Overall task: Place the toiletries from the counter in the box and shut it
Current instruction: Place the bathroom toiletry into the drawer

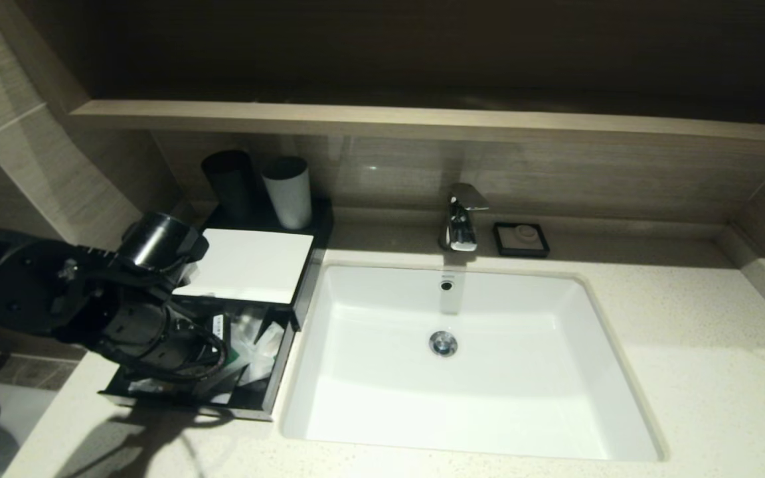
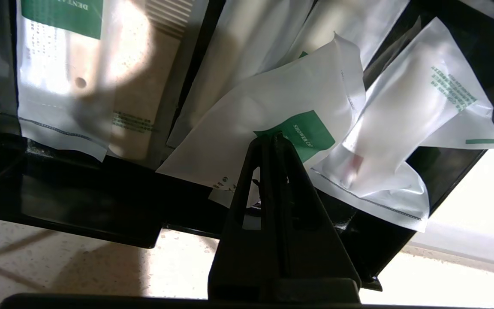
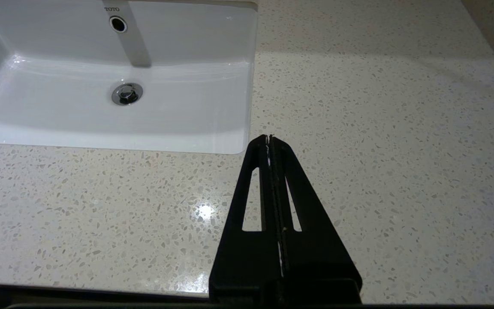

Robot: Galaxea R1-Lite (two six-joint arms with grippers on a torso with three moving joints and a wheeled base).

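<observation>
1. Left gripper (image 2: 272,139) fingers pressed together, empty, over the open drawer (image 1: 269,392) of the box (image 1: 250,265).
2. Toiletries (image 2: 298,98) lie inside the drawer.
3. Right gripper (image 3: 269,139) fingers together, parked above the counter (image 3: 358,128).

The bulky black left arm (image 1: 84,302) reaches in from the left edge of the head view, its wrist angled downward. The black two-fingered left gripper (image 2: 271,138) has its tapered fingers pressed together. The black right gripper (image 3: 269,138) likewise has its fingers pressed together, pointing forward and down
</observation>
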